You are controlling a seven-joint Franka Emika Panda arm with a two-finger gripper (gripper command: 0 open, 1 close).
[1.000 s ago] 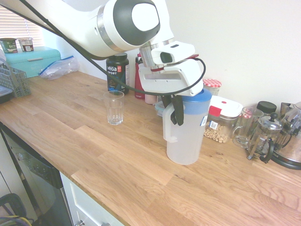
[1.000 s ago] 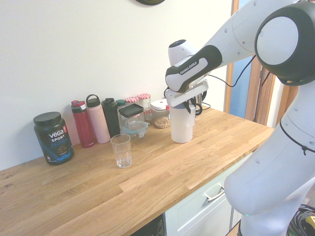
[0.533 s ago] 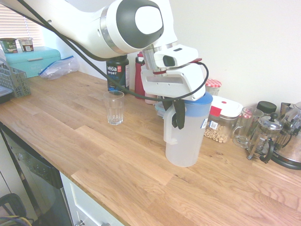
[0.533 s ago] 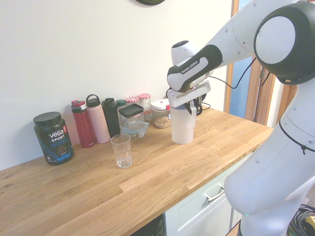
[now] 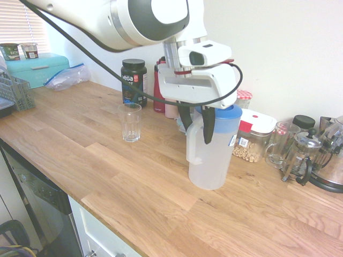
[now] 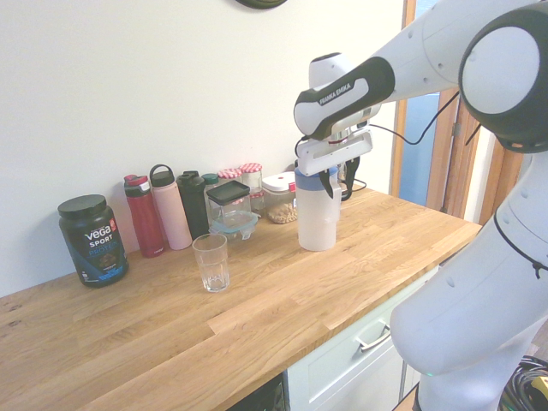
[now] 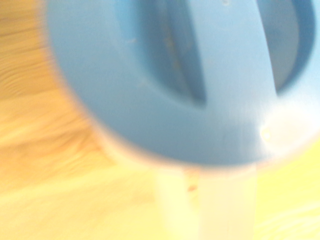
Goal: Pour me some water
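A translucent white water jug (image 5: 211,155) with a blue lid stands upright on the wooden counter. My gripper (image 5: 196,122) is open just above its handle (image 5: 192,140). One dark finger hangs on each side of the handle's top, and neither pinches it. The second exterior view shows the jug (image 6: 317,218) under the gripper (image 6: 330,181). A clear drinking glass (image 5: 130,122) stands upright well apart from the jug, and it also shows in the second exterior view (image 6: 211,263). The wrist view is filled by the blurred blue lid (image 7: 165,75).
Against the wall stand a black Vega tub (image 5: 133,82), red and pink bottles (image 6: 159,212), jars and a lidded food box (image 5: 252,136). A glass mug (image 5: 280,144), a French press (image 5: 301,156) and a kettle crowd the far end. A dish rack (image 5: 15,91) is at the other end.
The fingers have spread apart and let go of the jug's handle. The hand has risen a little. The jug stays put on the counter.
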